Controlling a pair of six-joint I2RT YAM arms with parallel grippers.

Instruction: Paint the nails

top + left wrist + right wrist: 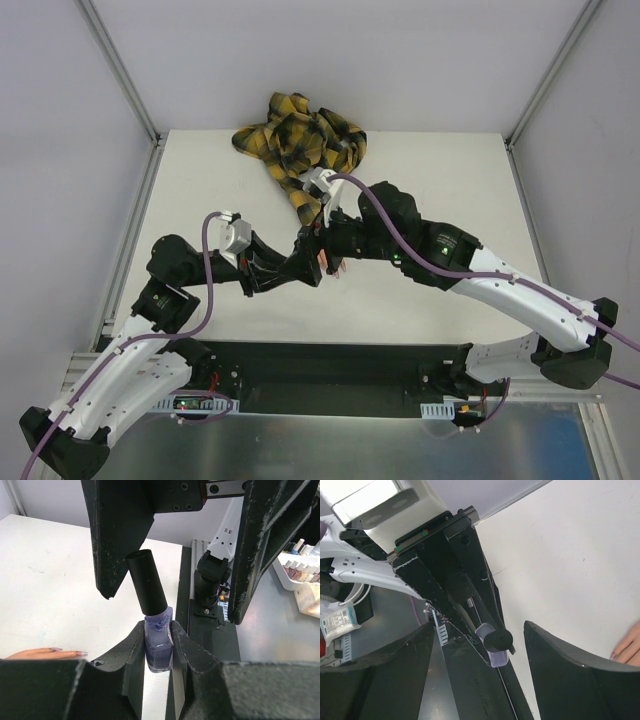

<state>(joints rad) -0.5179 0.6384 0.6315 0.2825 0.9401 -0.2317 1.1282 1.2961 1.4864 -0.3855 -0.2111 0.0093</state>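
A small purple polish bottle (pixel 159 647) with a tall black cap (pixel 147 582) stands tilted between the pads of my left gripper (pixel 158 629), which is shut on its glass body. My right gripper (pixel 481 629) is open, its two fingers (pixel 117 535) standing either side of the cap without touching it; in the right wrist view the cap (pixel 498 640) shows end-on. The peach mannequin hand (pixel 35 654) lies on the table just left of the bottle, one pinkish nail (pixel 80 653) in view. In the top view both grippers meet at the hand (pixel 338 268), below the plaid sleeve (pixel 300 145).
A white tray of polish bottles (pixel 300 570) sits off the table by the arm bases. The black base plate (pixel 330 365) runs along the near edge. Aluminium frame posts (pixel 120 70) flank the white table (pixel 450 180).
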